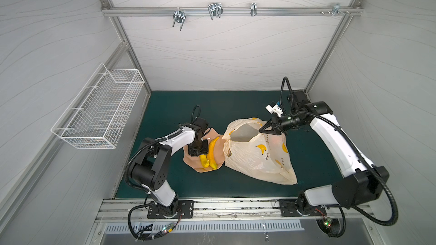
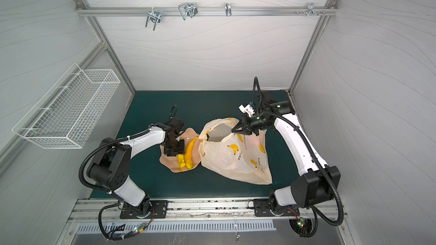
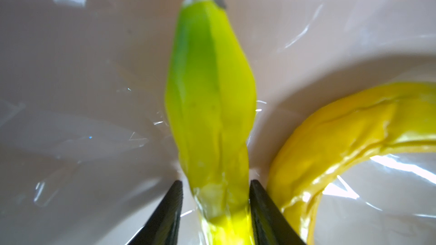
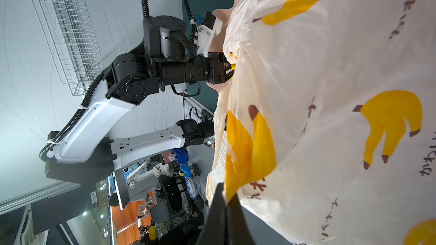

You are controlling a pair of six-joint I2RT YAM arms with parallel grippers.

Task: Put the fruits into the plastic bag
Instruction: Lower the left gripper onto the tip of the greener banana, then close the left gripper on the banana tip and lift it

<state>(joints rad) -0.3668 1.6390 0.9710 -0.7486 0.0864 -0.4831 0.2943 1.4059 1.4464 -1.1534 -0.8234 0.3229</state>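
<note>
Two yellow bananas lie side by side on the pink plate [image 1: 191, 164] [image 2: 168, 164], left of the plastic bag [image 1: 254, 159] [image 2: 232, 161]. My left gripper [image 1: 200, 155] [image 3: 215, 185] points down over the shorter, greenish banana [image 1: 203, 160] [image 3: 210, 90]. Its jaws are open and straddle this banana's end; one finger touches it and the other stands a little off. The longer banana [image 1: 213, 149] [image 3: 342, 133] lies just beside it. My right gripper [image 1: 260, 131] [image 2: 233, 130] [image 4: 224, 192] is shut on the bag's rim and holds its mouth up and open. Other fruits are hidden.
A white wire basket [image 1: 101, 111] hangs on the left wall. Metal hooks [image 1: 214, 11] sit on the rail at the back. The dark green mat [image 1: 169, 185] lies under the plate and bag. The plate nearly touches the bag's mouth.
</note>
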